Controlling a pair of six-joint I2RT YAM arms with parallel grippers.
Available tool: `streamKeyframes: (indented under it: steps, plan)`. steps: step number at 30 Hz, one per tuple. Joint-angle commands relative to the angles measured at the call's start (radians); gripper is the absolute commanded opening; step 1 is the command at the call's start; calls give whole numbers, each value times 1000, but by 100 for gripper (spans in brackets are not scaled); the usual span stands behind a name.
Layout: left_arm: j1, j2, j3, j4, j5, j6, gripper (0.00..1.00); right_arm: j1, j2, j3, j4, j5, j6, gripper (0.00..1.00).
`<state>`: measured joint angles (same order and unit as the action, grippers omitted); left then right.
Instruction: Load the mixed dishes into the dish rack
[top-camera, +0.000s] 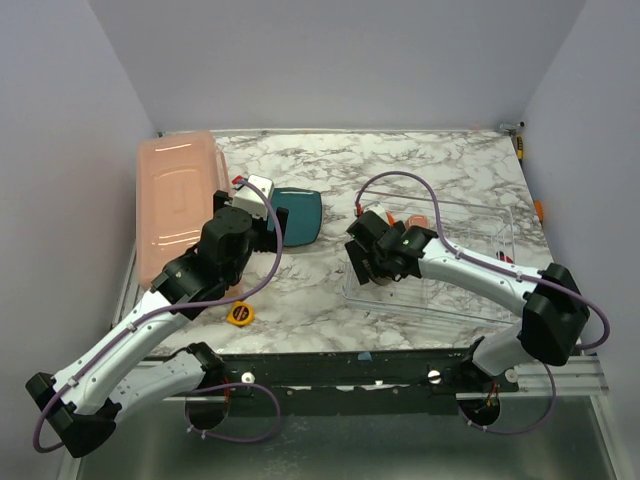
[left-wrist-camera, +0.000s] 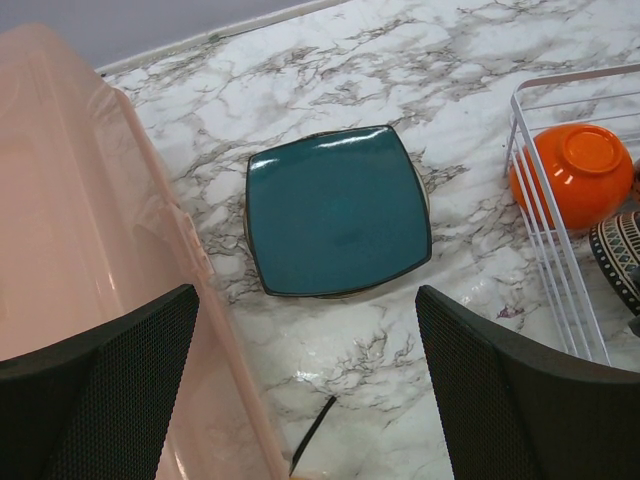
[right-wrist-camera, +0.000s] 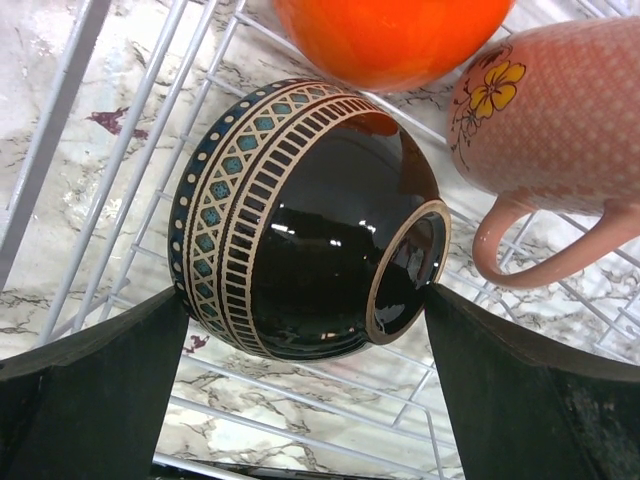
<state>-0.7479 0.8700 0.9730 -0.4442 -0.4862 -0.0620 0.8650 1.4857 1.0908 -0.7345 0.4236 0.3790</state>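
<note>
Start at the far left: the long salmon-pink plastic tub (top-camera: 172, 205) is no part of your load. Just right of it, your left gripper (left-wrist-camera: 310, 350) hangs over the marble table (left-wrist-camera: 400, 60) with its 2 fingers spread wide and nothing between them. Below it the teal rounded-square glazed plate (left-wrist-camera: 338, 210) lies flat on a round plate, between tub and rack and touching neither. They are the 2 dishes left to load. (The small yellow tape measure (top-camera: 240, 314) near the front edge is not a dish; leave it.)

Further right, the large white wire dish rack holds the other 3 dishes. The glossy orange bowl (right-wrist-camera: 390, 35) sits bottom up. The glossy dark bowl with a cream and teal patterned band (right-wrist-camera: 300, 220) lies tilted on the wires. The pinkish-tan flowered mug (right-wrist-camera: 560, 110) is close beside both.

Your right gripper (right-wrist-camera: 305, 380) hovers at the dark bowl, jaws parted and gripping nothing. By my count you are 3 of 5 done, and I judge that lifting the flat plates will be the awkward part.
</note>
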Motion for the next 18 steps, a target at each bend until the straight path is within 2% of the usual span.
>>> streamKeyframes:
  steps: [1,7,13,18]
  plan:
    - [4,2,4,-1,13,3,89,6,-33,-13,61,-27,-27,100]
    - [4,5,7,-4,17,3,89,8,-47,-3,51,-86,-53,100]
    - [4,6,8,-3,18,2,89,8,-51,19,-3,-18,-55,100]
    - [4,6,7,-6,19,3,89,7,-53,46,-62,67,120,100]
